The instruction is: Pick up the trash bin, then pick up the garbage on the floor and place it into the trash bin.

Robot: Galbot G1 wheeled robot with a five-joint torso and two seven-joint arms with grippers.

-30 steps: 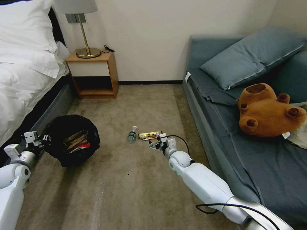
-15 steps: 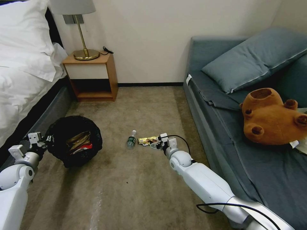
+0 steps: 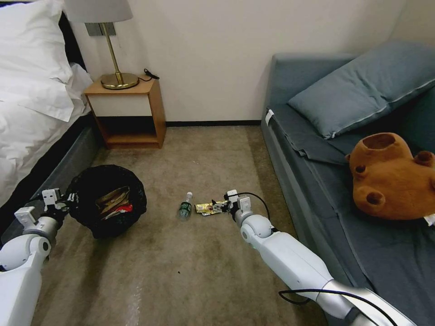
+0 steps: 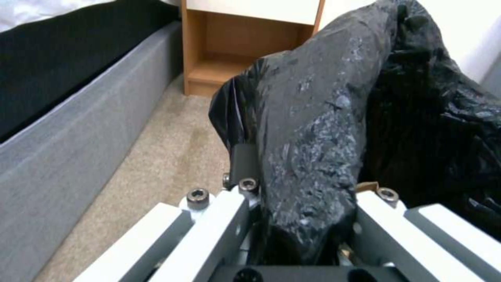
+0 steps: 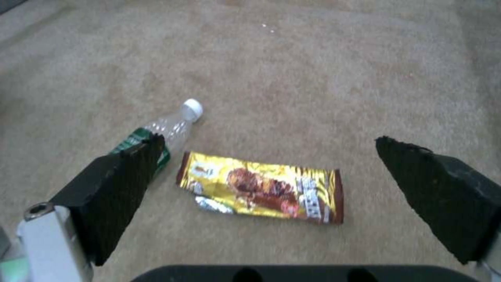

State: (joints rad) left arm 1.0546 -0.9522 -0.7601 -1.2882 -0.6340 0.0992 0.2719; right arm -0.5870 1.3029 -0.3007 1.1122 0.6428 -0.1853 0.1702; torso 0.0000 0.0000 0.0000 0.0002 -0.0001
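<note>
While the left gripper (image 4: pixel 292 219) stays clamped on the trash bin (image 3: pixel 108 199) rim, the right gripper (image 5: pixel 266 172), jaws apart, hovers over the wrapper (image 5: pixel 261 192) mid-carpet, needing descent and closure.

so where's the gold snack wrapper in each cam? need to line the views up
Head view: gold snack wrapper flat on the carpet, between the clear bottle and the right gripper.
Left wrist view: not in it; the left gripper grips the trash bin liner.
Right wrist view: wrapper between the open fingers.
Shared landmark: the bottle lies beside the wrapper.
</note>
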